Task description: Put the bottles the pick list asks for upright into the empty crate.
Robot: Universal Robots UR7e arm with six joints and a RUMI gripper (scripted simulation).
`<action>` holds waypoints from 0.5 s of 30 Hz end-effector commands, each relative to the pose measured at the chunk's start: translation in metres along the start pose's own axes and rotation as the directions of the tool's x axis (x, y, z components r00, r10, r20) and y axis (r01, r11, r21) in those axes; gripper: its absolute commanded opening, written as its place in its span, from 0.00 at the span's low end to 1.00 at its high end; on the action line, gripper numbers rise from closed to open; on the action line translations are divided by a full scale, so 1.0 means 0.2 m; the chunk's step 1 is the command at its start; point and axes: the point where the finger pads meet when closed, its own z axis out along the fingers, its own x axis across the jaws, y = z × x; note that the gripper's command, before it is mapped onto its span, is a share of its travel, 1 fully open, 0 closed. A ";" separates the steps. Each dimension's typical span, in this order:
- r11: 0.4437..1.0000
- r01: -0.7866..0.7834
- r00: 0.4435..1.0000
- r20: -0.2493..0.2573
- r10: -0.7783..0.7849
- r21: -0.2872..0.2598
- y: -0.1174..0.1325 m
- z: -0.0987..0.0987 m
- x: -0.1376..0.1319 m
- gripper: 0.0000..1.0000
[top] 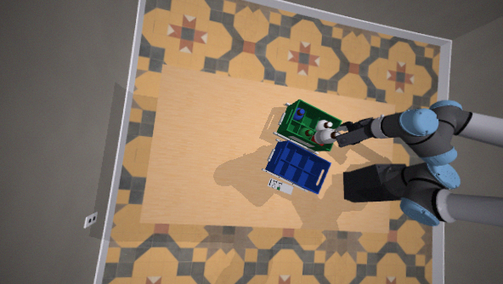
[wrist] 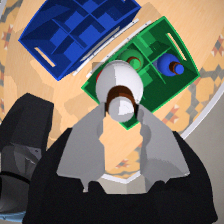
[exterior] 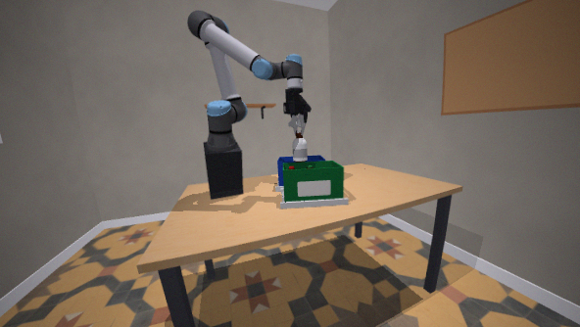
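My gripper (top: pixel 338 134) (exterior: pixel 298 131) (wrist: pixel 120 104) is shut on the neck of a white bottle (top: pixel 324 136) (exterior: pixel 300 150) (wrist: pixel 119 80), held upright above the green crate (top: pixel 315 114) (exterior: pixel 338 184) (wrist: pixel 172 96). In that crate stand a blue bottle (top: pixel 300 112) (wrist: pixel 168 65), a green bottle (top: pixel 307 132) (wrist: pixel 132 57), another white bottle (top: pixel 321 125) and a red bottle (exterior: pixel 291 167), mostly hidden behind the held one in the wrist view. The blue crate (top: pixel 293 175) (exterior: pixel 281 172) (wrist: pixel 56 70) has no bottles. The pick list (top: pixel 286 188) lies beside it; its writing is too small to read.
The two crates stand close side by side on the table (top: pixel 191 149) (exterior: pixel 235 225). The arm's black base (top: pixel 363 184) (exterior: pixel 224 171) stands near them. White strips lie along the crates' lower edges.
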 end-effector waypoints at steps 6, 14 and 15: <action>1.000 0.000 1.000 -0.002 0.000 0.001 -0.03 0.00 -0.08 0.00; 1.000 0.000 1.000 -0.002 0.000 0.001 -0.05 0.00 -0.15 0.00; 1.000 0.000 1.000 -0.002 0.000 0.001 -0.05 0.00 -0.15 0.00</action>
